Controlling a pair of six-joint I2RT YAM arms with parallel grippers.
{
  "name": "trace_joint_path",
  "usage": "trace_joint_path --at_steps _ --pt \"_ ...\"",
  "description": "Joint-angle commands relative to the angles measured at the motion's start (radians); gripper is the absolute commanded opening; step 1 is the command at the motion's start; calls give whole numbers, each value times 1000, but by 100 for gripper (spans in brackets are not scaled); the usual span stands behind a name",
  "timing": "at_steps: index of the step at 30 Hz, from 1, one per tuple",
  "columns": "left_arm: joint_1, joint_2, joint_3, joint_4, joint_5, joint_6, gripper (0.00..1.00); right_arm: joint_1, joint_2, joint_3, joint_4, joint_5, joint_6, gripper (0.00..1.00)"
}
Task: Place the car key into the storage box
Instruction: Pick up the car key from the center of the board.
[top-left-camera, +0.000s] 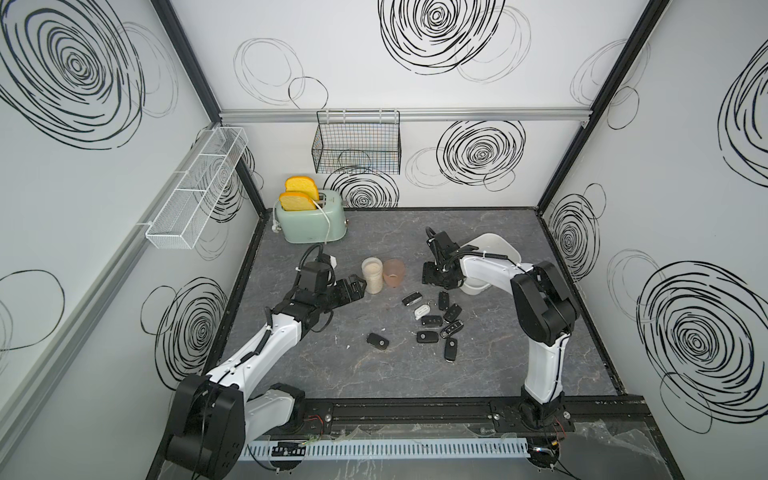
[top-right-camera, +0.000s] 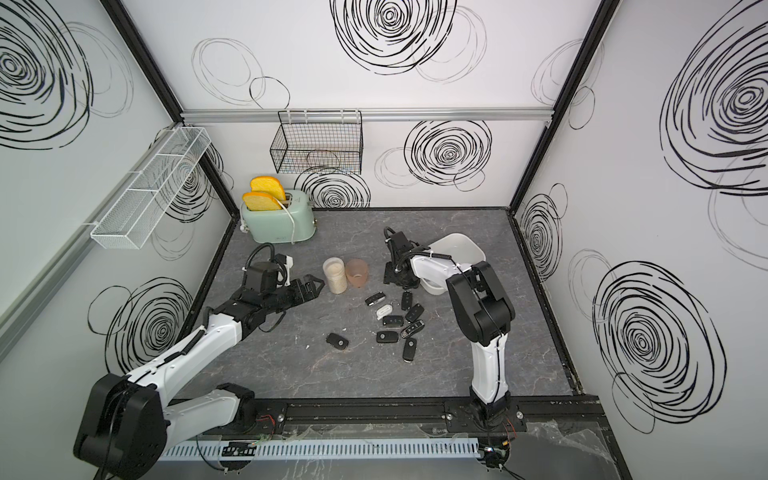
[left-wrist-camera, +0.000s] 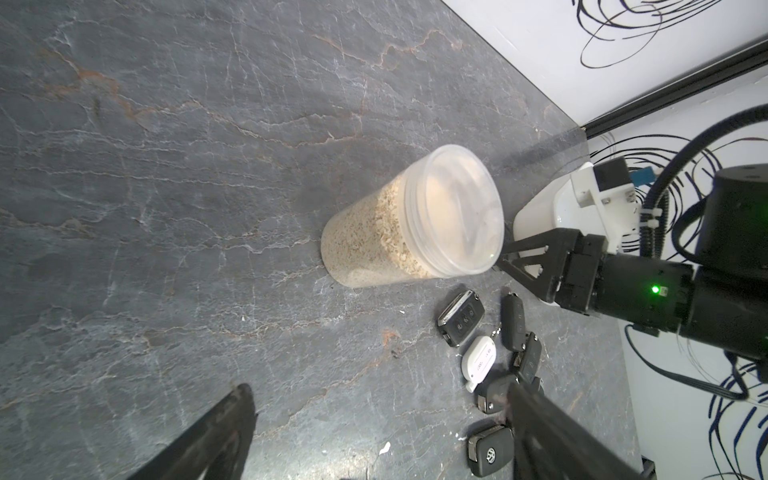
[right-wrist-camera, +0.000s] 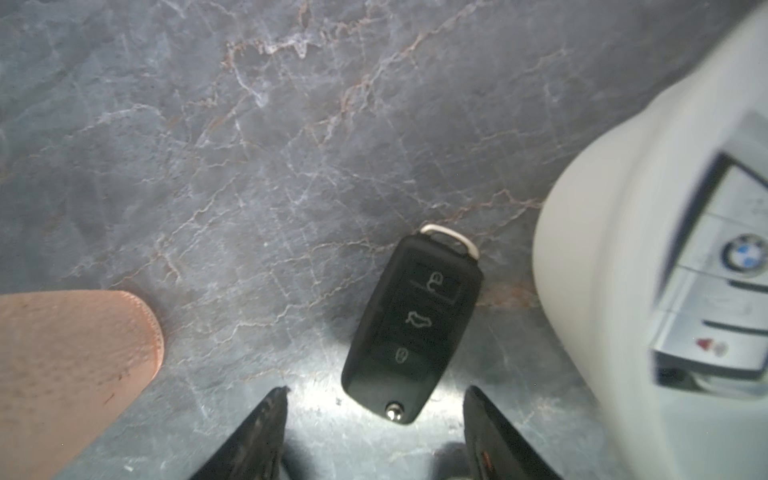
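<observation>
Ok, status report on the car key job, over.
Left gripper open, near clear grain jar. Right gripper open, above black flip car key lying on table. White plastic storage box beside it, silver key already inside. Nothing between them.

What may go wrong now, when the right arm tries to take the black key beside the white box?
The black key lies slanted between the open jaws of the right end effector, so closing may push it aside. The white box stands close beside it; a jaw may bump its wall.
</observation>
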Motion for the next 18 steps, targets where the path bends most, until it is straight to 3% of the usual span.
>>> trace_joint_path --at_steps 1,13,18 --pt "2 12 38 30 8 -6 98 -7 27 36 8 32 24 69" --pt "0 15 40 30 12 -4 98 -8 107 75 9 78 12 65" --pt "-5 18 46 25 14 -1 98 -5 127 79 5 90 10 59"
